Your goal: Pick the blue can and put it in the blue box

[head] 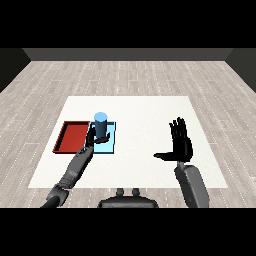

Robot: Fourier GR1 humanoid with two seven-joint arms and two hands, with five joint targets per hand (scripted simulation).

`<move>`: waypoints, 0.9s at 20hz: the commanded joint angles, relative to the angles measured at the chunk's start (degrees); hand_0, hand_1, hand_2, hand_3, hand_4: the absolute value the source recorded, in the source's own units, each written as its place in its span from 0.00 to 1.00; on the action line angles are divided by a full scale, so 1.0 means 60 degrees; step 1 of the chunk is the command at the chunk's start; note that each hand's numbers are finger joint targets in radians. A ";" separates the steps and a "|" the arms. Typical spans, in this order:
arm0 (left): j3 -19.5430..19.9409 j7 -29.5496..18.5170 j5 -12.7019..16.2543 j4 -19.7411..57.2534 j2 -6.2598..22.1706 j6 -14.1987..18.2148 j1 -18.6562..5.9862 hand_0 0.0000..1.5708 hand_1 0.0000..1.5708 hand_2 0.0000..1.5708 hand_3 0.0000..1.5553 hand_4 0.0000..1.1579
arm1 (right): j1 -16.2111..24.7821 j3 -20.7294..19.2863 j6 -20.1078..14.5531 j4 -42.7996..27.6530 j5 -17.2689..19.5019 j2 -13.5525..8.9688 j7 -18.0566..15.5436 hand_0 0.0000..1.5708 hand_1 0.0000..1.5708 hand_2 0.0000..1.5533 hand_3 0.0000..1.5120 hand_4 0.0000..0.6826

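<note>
Two trays lie side by side at the left of the tabletop (145, 107): the red tray (70, 136) on the left and the light blue tray (109, 145) touching its right edge. The blue can (101, 125) stands upright over the blue tray, with the left hand (92, 139) curled round its near left side. Whether the can's base already rests on the tray floor I cannot tell. The right hand (179, 142) hangs well apart at the right, fingers straight and spread, thumb out, holding nothing.

Release looks like the riskiest part. If the fingers open while the can hangs above the floor or leans, it could tip and roll over the low rim. Drawing the hand back leftward could also drag the can toward the red tray or knock it over.
</note>
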 commanded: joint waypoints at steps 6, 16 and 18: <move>0.1038 0.0514 -0.0256 0.3790 0.0688 -0.0410 -0.1685 1.00 1.00 1.00 0.96 0.92 | 0.0254 -0.0329 0.0363 0.0893 0.0132 0.0172 -0.0552 0.00 0.00 0.00 0.00 0.00; 0.0729 0.1959 -0.1185 0.6594 0.0103 0.0238 -0.2929 1.00 1.00 0.93 0.76 0.81 | -0.0685 -0.0999 0.0546 0.2267 -0.0095 0.0251 -0.0603 0.00 0.00 0.00 0.00 0.00; 0.0370 0.2145 -0.1565 0.6979 0.0085 0.0056 -0.3063 0.88 0.88 0.83 0.64 0.76 | -0.0461 -0.0665 0.0452 0.2538 0.0193 0.0620 -0.1021 0.00 0.00 0.00 0.00 0.00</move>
